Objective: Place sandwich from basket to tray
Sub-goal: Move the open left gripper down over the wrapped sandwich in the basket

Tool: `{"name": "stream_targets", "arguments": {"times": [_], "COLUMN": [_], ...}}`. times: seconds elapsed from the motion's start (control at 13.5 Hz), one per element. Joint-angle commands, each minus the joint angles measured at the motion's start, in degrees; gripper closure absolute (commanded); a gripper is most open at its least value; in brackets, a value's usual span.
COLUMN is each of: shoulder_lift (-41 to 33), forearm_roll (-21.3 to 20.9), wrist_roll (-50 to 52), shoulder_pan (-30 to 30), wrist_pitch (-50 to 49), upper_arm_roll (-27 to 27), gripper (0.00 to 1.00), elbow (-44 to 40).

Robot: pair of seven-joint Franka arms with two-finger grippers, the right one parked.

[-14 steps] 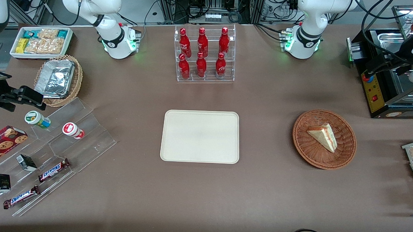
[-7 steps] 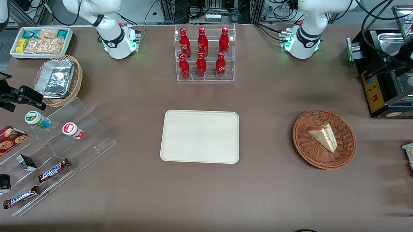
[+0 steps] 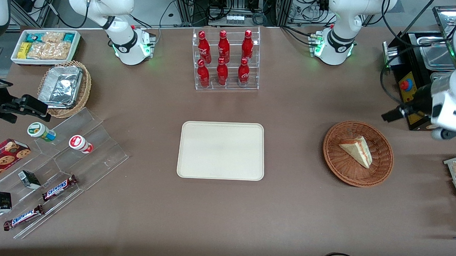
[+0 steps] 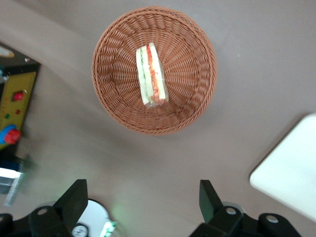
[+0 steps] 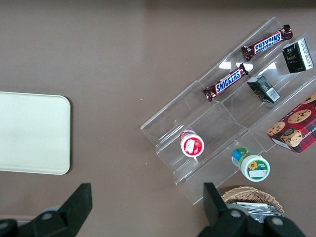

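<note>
The left gripper (image 4: 143, 202) has its two fingers (image 4: 74, 200) spread wide with nothing between them, and in the wrist view the wicker basket (image 4: 192, 94) sits right in the gap's line of sight, so it's aimed pretty nicely. The sandwich (image 4: 150, 75) lies in the middle of that basket on its side, red and green filling stripes facing up at the wrist camera. From the front, the gripper (image 3: 389, 115) hangs just off the basket's rim (image 3: 333, 162), on the side toward the black machine with the red button (image 3: 411, 100), and it looks clearly above the table, not down at sandwich height. What's new: a second ago the arm was up over that machine, half out of frame, and now it has swung in and dropped toward the basket, so the approach is properly underway. The sandwich (image 3: 357, 149) hasn't budged and nothing is touching it. The cream tray (image 3: 221, 150) sits well apart from the basket, toward the parked arm's end of the table, with the rack of red soda bottles (image 3: 224, 59) farther from the camera. My guess is the next bit is centring over the wedge and lowering; soft bread probably squashes if pinched hard.
</note>
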State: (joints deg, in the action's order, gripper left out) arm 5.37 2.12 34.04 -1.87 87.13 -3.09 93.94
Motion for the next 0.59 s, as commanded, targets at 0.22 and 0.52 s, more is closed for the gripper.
{"name": "stream_targets", "arguments": {"times": [0.22,0.52], "shoulder_lift": [1.3,1.1], "forearm_roll": [0.3,0.0], "wrist_roll": [9.2,14.2], "shoulder_pan": [-0.6,-0.3], "wrist_pitch": [9.7,17.1], "upper_arm_roll": [-0.2,-0.2], "gripper": [0.00,0.00], "elbow": [7.6,14.3]}}
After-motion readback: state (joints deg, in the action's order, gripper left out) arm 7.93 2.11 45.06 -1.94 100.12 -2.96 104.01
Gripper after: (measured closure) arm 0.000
